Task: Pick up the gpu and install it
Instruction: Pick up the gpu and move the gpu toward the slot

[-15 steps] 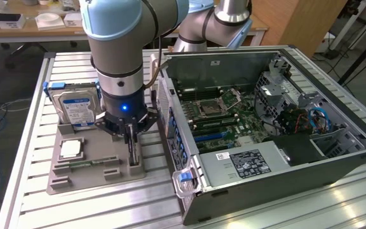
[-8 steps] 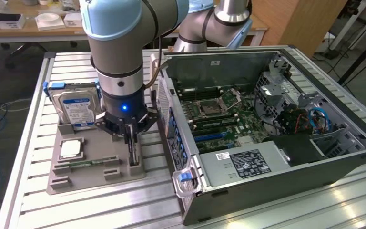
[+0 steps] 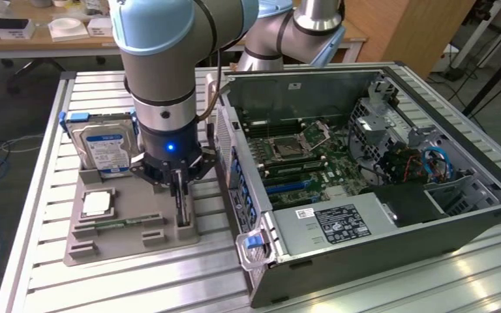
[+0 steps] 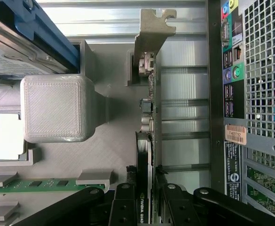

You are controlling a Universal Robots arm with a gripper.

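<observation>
The gpu (image 3: 182, 207) stands on edge in a slot of the grey parts holder (image 3: 120, 244), beside the open computer case (image 3: 364, 163). My gripper (image 3: 177, 179) comes straight down onto it. In the wrist view the gpu (image 4: 146, 117) is seen edge-on, with its silver end bracket (image 4: 153, 28) at the far end and its black cooler side between my black fingers (image 4: 123, 205). My gripper (image 4: 144, 200) is shut on the gpu, one finger against each face. The card still sits in the holder (image 4: 118, 150).
A silver hard drive (image 3: 102, 147) with blue rails stands at the holder's back. A processor chip (image 3: 96, 203) and a RAM stick (image 3: 120, 223) lie in the holder. The case's perforated rear panel (image 4: 264, 94) is close beside the card. The motherboard (image 3: 312, 156) lies exposed inside.
</observation>
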